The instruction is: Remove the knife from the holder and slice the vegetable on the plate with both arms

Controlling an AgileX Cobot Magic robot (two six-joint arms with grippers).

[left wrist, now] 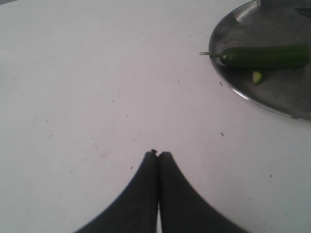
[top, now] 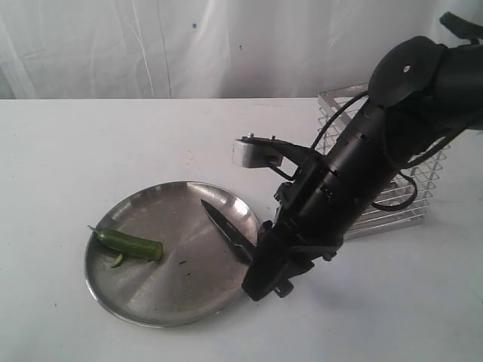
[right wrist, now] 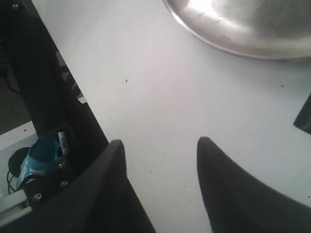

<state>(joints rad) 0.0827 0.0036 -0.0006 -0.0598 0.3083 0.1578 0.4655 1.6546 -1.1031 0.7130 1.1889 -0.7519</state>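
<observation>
Steel plate (top: 162, 320) sits centre-left on the white table (top: 68, 151), w/ the vegetable (top: 132, 243) on its left part. The thin stem end points at the left rim & stops just past it. One small cut slice (top: 118, 261) lies just beside the pod, on the near side.

Knife (top: 225, 230) lies out of the holder, on the plate's right part. Its tip aims toward the plate's back rim and its handle end is at the right rim, partly hidden behind the right arm (top: 355, 166). Knife & vegetable are well apart, w/ bare steel btwn them.

Right gripper (right wrist: 158, 141) hangs low over the table, just outside the plate's right rim. Its fingers are spread apart and only white tabletop shows in the gap, so it holds nothing. Whether its outer side touches the handle can't be told.

Left gripper (left wrist: 158, 154) has its fingers pressed together tip to tip, nothing clamped. It is over bare table, w/ the plate rim & stem end off to one side; it doesn't show in the ext. view.

Holder (top: 423, 188) stands behind the right arm at the back right, apart from the plate and mostly screened by the arm & cables.

Room: wide bare table left of & behind the plate, a narrower strip in front. The right side is crowded by arm, holder & rim.
</observation>
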